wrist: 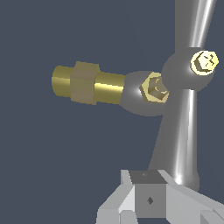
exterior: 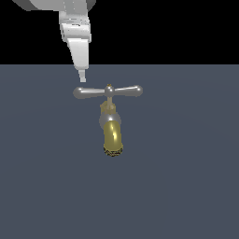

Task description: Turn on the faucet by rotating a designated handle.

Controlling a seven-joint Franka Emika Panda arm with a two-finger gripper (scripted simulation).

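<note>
I am looking at the faucet (exterior: 112,122) standing out in the middle of the dark tabletop (exterior: 186,177), its gold spout (exterior: 113,136) pointing toward the exterior camera and the silver handle (exterior: 108,92) lying crosswise on top. The tool (exterior: 82,75) is hanging just above the bulb at the exterior view's left end of that crossbar, close to it but, as far as I can judge, not touching. In the wrist view the tool (wrist: 148,197) is sitting right beside the rounded end of the handle (wrist: 186,127). Only one pale fingertip is showing clearly in the exterior view and the wrist picture is cropping the fingers, so I cannot tell whether the tool is open or closed.

I am treating this as a push, not a grasp. To do it well, I am planning to lower the fingertip beside the bulb, below its crown, then sweep sideways along an arc about the brass centre knob (exterior: 109,87), keeping contact far out for leverage and avoiding slipping over the rounded end.
</note>
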